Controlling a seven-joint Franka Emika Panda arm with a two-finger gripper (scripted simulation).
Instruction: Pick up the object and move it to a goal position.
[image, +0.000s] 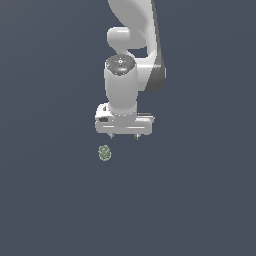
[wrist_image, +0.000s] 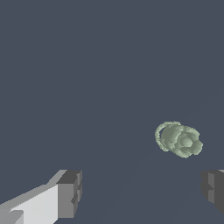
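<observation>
The object (image: 104, 153) is a small pale sage-green lumpy item lying on the dark grey floor, just below and toward the exterior view's left of the white gripper (image: 124, 137). In the wrist view the object (wrist_image: 178, 139) lies ahead of the fingers, nearer one dark fingertip (wrist_image: 213, 189) than the other fingertip (wrist_image: 70, 192). The gripper (wrist_image: 141, 192) is open, its fingers spread wide with nothing between them. It hangs above the floor, apart from the object.
The white arm (image: 135, 45) rises behind the gripper toward the top of the exterior view. Around the object there is only flat dark grey floor (image: 55, 200).
</observation>
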